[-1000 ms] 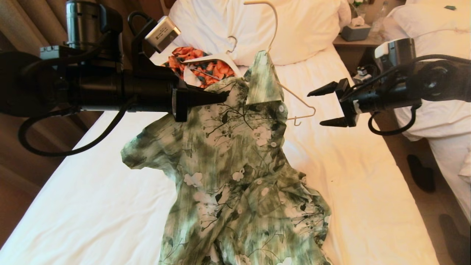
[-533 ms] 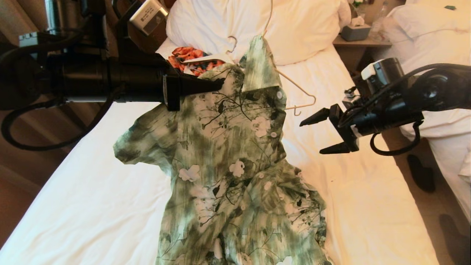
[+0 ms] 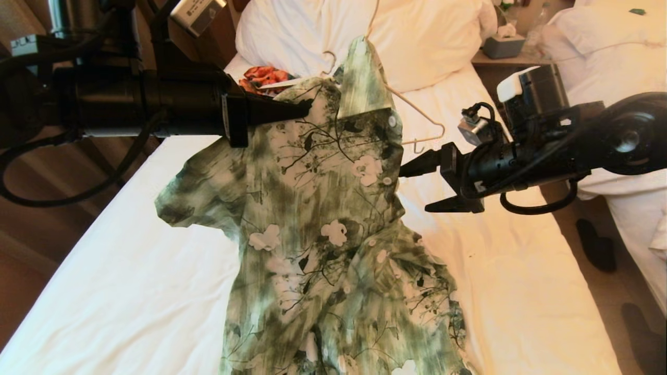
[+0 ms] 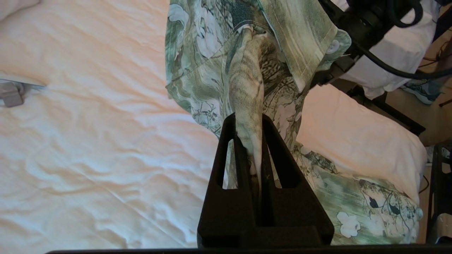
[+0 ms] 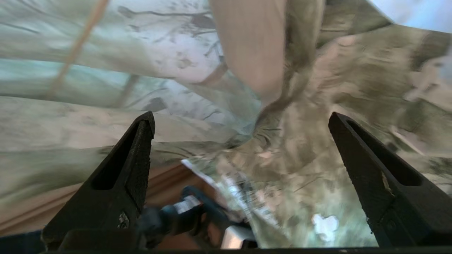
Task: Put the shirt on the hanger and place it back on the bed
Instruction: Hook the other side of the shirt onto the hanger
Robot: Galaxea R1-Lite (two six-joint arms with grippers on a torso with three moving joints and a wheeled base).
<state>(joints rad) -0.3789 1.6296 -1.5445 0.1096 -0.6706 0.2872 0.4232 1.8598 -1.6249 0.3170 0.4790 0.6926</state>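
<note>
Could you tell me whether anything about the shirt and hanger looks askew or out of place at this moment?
Yes. The shirt hangs lopsided: the hanger has one arm sticking out bare beside the collar, so only one shoulder is on. The left gripper pinches that shoulder.

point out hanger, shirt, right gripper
hanger [image 3: 423,115]: head view, its bare arm beside the shirt.
shirt [image 3: 312,208]: head view, its front panel.
right gripper [image 3: 414,188]: head view, gap between its open fingertips.

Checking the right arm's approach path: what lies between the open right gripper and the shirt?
Nothing. In the head view the right gripper, jaws open, sits just beside the shirt, with only bare bed sheet behind the small gap.
</note>
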